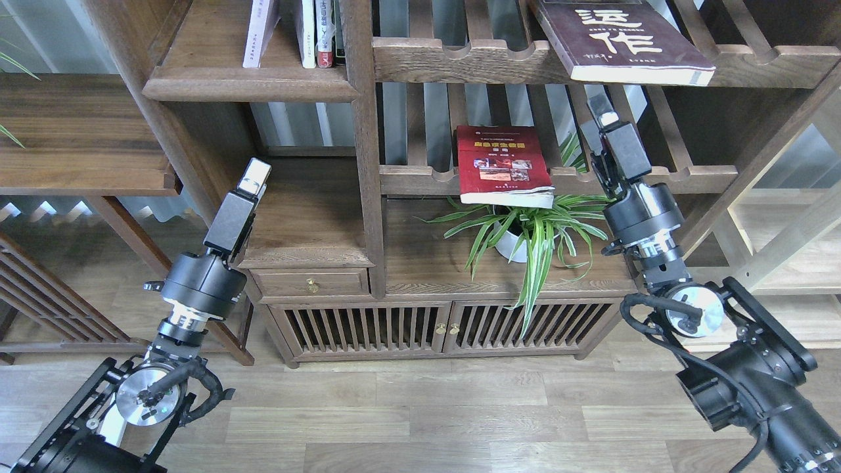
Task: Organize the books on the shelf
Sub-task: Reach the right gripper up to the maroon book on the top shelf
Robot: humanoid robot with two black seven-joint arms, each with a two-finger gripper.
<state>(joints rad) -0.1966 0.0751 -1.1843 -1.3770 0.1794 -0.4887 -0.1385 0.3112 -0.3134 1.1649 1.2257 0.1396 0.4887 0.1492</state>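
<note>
While both black arms reach up toward the big wooden bookcase, neither one is touching a book. The left gripper (255, 175) points up at about nine o'clock, in front of the lower compartment above the small drawer (311, 283); it is seen end-on with a pale tip, and I cannot tell whether its fingers are spread or closed. The right gripper (601, 113) points up at about two o'clock, just under the overhanging corner of the maroon book (617, 41); it is dark and narrow from here, and again I cannot tell how its fingers stand, though nothing seems to be in it.

That maroon book, with big white Chinese characters, lies flat on the upper slatted rack (453, 60) at one o'clock, its front edge jutting past the scalloped rail. The red book (502, 165) with small photos and a yellow title lies flat on the lower slatted rack (683, 176) near the centre, sticking out over the rail, directly above a potted spider plant (532, 231) on the cabinet top.

The shelf (250, 82), a solid dark board with a thick rounded lip, sits at eleven o'clock. On it the pale book (257, 33) leans near the middle, and well apart to its right stand a few thin white and red-spined books (318, 33) against the upright post.
</note>
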